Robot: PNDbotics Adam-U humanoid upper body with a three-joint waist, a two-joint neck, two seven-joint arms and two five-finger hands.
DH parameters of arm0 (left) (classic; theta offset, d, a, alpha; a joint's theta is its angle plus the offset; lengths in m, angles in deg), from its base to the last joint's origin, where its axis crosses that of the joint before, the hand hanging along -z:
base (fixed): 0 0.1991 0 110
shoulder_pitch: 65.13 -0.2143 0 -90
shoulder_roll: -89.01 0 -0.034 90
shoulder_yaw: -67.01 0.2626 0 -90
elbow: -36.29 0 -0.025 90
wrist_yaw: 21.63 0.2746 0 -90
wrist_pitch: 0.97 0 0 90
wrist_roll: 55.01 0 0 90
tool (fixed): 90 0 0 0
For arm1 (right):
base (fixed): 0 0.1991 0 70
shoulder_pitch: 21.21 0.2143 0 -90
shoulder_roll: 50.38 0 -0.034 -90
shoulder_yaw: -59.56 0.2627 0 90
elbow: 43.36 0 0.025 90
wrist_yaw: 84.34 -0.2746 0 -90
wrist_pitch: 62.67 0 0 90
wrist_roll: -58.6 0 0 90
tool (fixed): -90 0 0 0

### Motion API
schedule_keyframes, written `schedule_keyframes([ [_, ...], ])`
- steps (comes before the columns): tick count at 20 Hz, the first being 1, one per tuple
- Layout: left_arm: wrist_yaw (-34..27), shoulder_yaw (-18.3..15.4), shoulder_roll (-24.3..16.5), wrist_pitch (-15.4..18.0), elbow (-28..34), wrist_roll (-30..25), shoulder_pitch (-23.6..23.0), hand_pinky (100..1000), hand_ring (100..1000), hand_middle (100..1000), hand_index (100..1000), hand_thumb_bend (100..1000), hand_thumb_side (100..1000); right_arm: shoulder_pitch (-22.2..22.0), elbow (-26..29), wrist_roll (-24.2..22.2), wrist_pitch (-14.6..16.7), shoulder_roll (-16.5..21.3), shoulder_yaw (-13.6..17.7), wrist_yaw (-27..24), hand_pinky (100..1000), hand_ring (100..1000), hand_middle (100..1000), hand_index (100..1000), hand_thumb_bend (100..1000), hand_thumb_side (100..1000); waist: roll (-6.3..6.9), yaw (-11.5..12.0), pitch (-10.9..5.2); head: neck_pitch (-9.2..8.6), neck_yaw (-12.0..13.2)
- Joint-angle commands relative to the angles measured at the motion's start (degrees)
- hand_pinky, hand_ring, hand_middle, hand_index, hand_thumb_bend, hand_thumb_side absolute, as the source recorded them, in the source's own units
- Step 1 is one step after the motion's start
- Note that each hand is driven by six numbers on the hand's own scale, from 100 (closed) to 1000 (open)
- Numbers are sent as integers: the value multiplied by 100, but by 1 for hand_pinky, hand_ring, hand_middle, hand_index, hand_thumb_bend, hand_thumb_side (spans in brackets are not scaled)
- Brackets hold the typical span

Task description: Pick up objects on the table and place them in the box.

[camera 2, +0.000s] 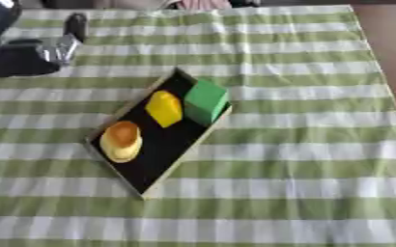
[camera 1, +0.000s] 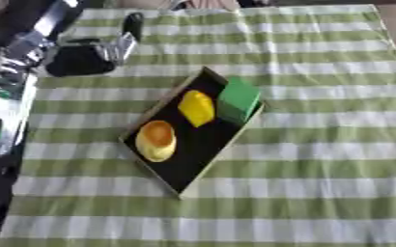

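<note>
**Left hand clear of a loaded box, nothing loose left in view**

The left hand (camera 1: 87, 50) sits at the far left of the counter (camera 1: 319, 144), above the striped cloth, its dark fingers (camera 2: 73, 26) reaching away from the robot. It holds nothing, and the fingers look relaxed rather than curled, though the blur makes this a judgement. The right hand shows in neither view.

Nearer the robot and to the right of that hand, well apart from it, lies the box (camera 1: 155, 181), a shallow black tray with a pale rim. Its long axis runs on a diagonal, from its far corner away from the hand's side down towards the robot's left. Inside it, farthest from the hand, stands a green block (camera 2: 205, 101); just beside that is a yellow block (camera 2: 164, 108); nearer the hand than the green block, towards the near end, is a round orange-and-yellow piece (camera 2: 121, 140). The nearest stretch of the box is bare.

No loose object shows on the cloth, so the placing appears done. Should another object turn up, the left hand is the nearer one, and the free space lies along the box's near side.
</note>
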Motion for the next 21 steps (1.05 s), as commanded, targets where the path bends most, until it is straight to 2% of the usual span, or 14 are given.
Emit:
schedule_keyframes([
  [1,-260,-433,-198,-225,476,258,-14,694,797,741,827,100,501,11,84,47,50,153,94,0,863,866,612,746,100,531,-34,8,-140,-1,-9],
  [3,-408,-673,-287,-373,716,405,-138,693,794,737,825,100,504,8,84,66,76,146,109,6,862,866,612,747,100,531,-74,3,-141,-12,-5],
  [4,-716,-889,-392,-413,833,714,-244,692,791,735,824,100,500,11,84,74,93,146,116,10,862,865,613,747,100,531,-86,-6,-135,-16,4],
  [5,-1255,-1068,-567,-347,892,1253,-402,692,791,735,824,100,496,13,84,83,115,147,125,17,861,865,614,747,100,531,-97,-14,-126,-18,15],
  [7,-2402,-1223,-952,-32,935,2514,-767,692,792,736,824,100,485,15,84,106,162,148,145,35,861,865,615,748,100,531,-117,-15,-111,-22,39],
  [8,-2743,-1257,-1078,107,942,2956,-918,688,792,736,823,100,506,18,84,116,183,147,151,44,861,866,617,749,100,531,-129,-13,-106,-27,49],
  [10,-3095,-1341,-1188,244,947,3466,-1142,684,791,737,824,100,538,31,84,126,226,146,157,61,861,868,620,749,100,531,-154,-8,-99,-35,68],
  [14,-3242,-1525,-1176,387,948,3856,-1348,685,789,738,826,100,541,36,84,98,304,110,145,100,861,875,625,745,100,527,-204,-6,-83,-70,89],
  [21,-3366,-1633,-1097,723,948,4082,-1511,687,792,741,834,100,531,21,84,37,365,59,124,157,862,880,631,746,100,517,-240,2,-75,-165,21],
])
